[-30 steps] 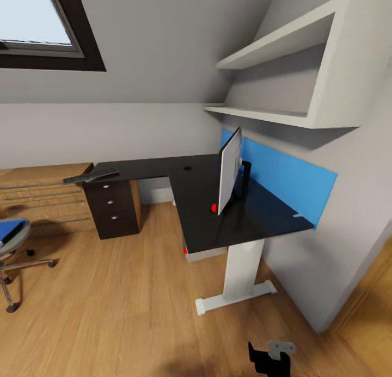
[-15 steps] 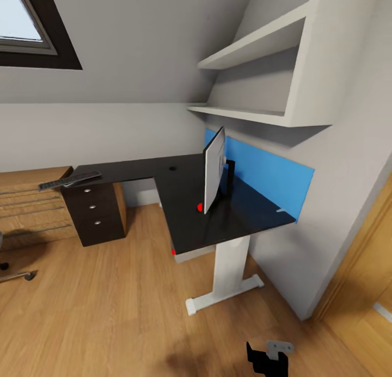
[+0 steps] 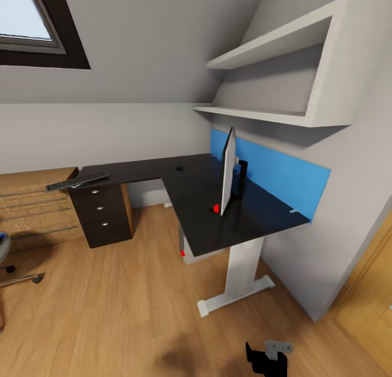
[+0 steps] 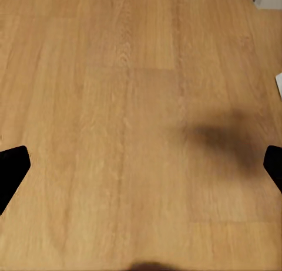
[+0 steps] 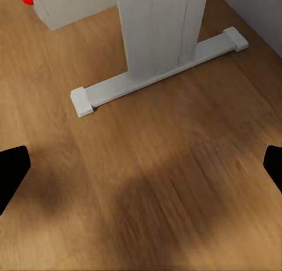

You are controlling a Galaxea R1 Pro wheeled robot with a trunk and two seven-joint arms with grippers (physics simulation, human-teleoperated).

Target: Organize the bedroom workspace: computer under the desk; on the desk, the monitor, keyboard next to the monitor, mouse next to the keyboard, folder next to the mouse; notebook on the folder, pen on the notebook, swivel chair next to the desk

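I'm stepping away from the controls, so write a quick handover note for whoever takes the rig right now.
Left gripper: open, empty, over bare floor. Right gripper: open, empty, facing the desk's white leg.
Monitor stands on the desk. Keyboard lies at the desk's far left end, away from the monitor. Swivel chair sits at the head view's left edge, apart from the desk.
Done: monitor on desk.
Left: keyboard beside monitor, then mouse, folder, notebook, pen, chair.

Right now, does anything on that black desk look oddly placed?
Yes. The flat black keyboard lies at the far end of the black L-shaped desk, overhanging its edge, well apart from the wide white-backed monitor.
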